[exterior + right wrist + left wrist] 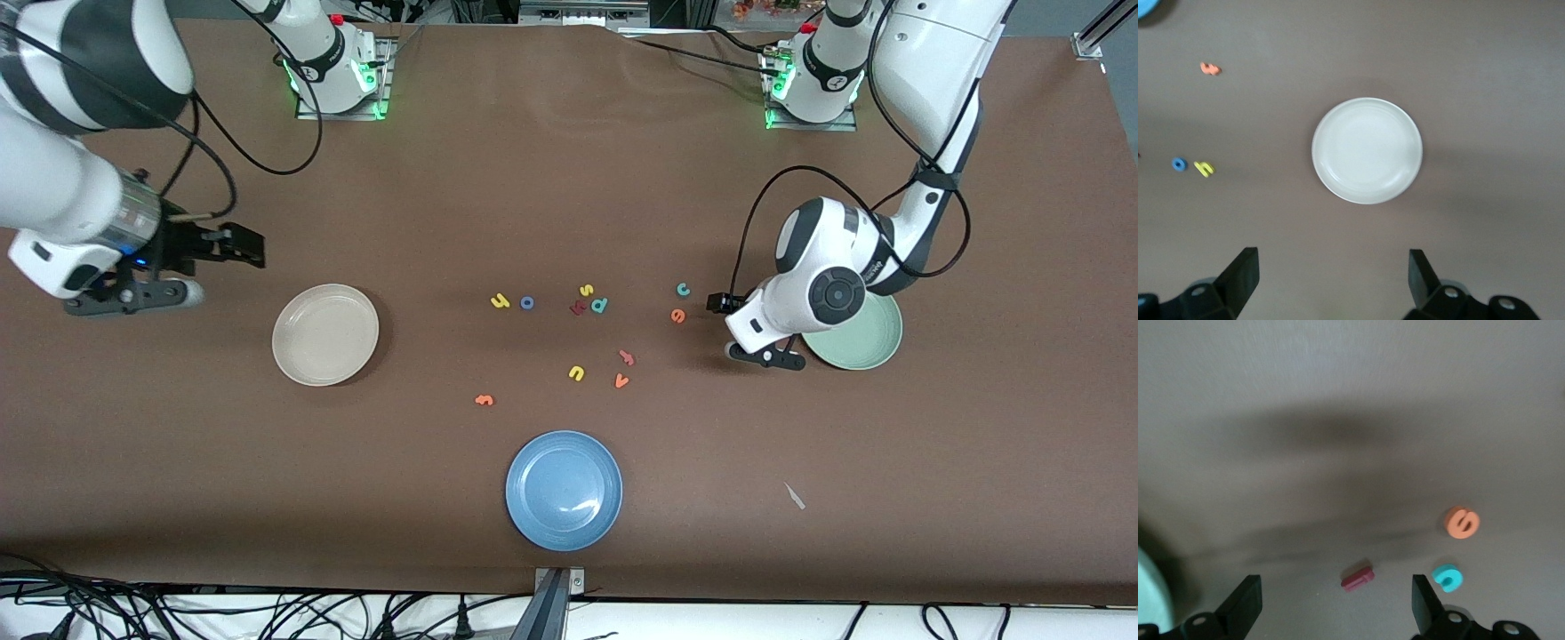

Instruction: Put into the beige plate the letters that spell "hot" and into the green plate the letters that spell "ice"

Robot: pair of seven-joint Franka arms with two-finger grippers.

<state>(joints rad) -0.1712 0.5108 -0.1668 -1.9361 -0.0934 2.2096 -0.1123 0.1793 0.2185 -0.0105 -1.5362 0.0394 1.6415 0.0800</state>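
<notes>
Down low, front view first: left gripper (718,304) open near the table at nine o'clock of the green plate (876,351), holding nothing; teal c (683,289) at ten o'clock of it, orange e (677,315) at eight, both just beside. Right gripper (242,246) open and empty, moving high up at ten o'clock of the beige plate (325,334); yellow h (500,301) and blue o (526,303) at mid-table; blue plate (564,489) at six o'clock, well apart

Left wrist view next: dark red i (1358,578) between the spread fingers (1243,608), long axis roughly across the gap, so probably gripped end to end unless the wrist turns; c (1447,577) close by one finger, likely to get nudged

Right wrist view last: beige plate (1367,151) bare, straight ahead of the open fingers (1239,280)
</notes>
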